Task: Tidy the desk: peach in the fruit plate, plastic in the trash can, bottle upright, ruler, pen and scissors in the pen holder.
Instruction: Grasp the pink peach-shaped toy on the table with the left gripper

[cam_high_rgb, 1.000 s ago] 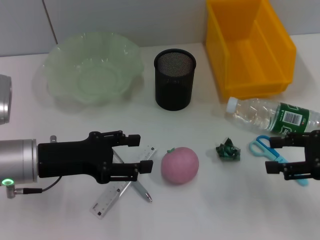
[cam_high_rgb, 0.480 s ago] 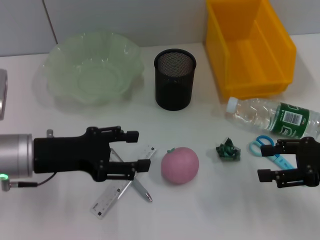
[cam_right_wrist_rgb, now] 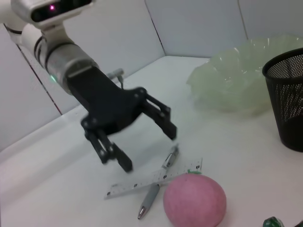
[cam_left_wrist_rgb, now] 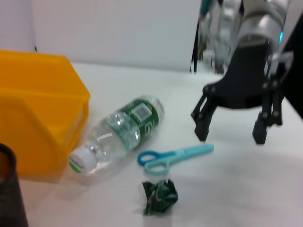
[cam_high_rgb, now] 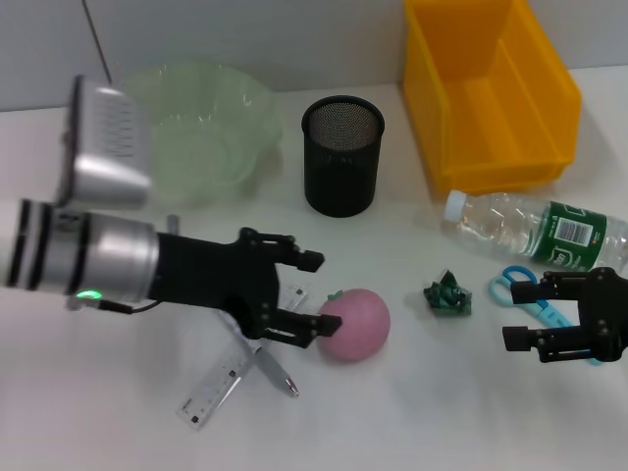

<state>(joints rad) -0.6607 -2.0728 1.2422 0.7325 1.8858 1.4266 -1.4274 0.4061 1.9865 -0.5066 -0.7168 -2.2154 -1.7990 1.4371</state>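
While hovering low over white desk (cam_high_rgb: pixel 412 412), left gripper (cam_high_rgb: pixel 306 294) spreading fingers wide, holding nothing, tips sitting just left of pink peach (cam_high_rgb: pixel 353 324) w/o clearly touching it. Lying beneath that gripper: clear ruler (cam_high_rgb: pixel 221 385) and pen (cam_high_rgb: pixel 278 374), crossing each other, both flat on desk. Resting beyond left arm at back left: pale green fruit plate (cam_high_rgb: pixel 201 132), partly hidden by arm's wrist housing. Standing upright at back centre: black mesh pen holder (cam_high_rgb: pixel 341 154). Sitting at back right: yellow trash can (cam_high_rgb: pixel 488 88). Lying on its side in front of trash can: bottle (cam_high_rgb: pixel 530 231) w/ green label, white cap pointing left. Lying near bottle, btwn peach and right gripper: small crumpled green plastic (cam_high_rgb: pixel 448 295). Hanging at right edge: right gripper (cam_high_rgb: pixel 520 314), fingers apart, gripping nothing, positioned over blue scissors (cam_high_rgb: pixel 530 294); whether touching them, can't tell. Showing in left wrist view: scissors flat on desk, plastic wad just beside finger loops, right gripper's open fingers near blade end.
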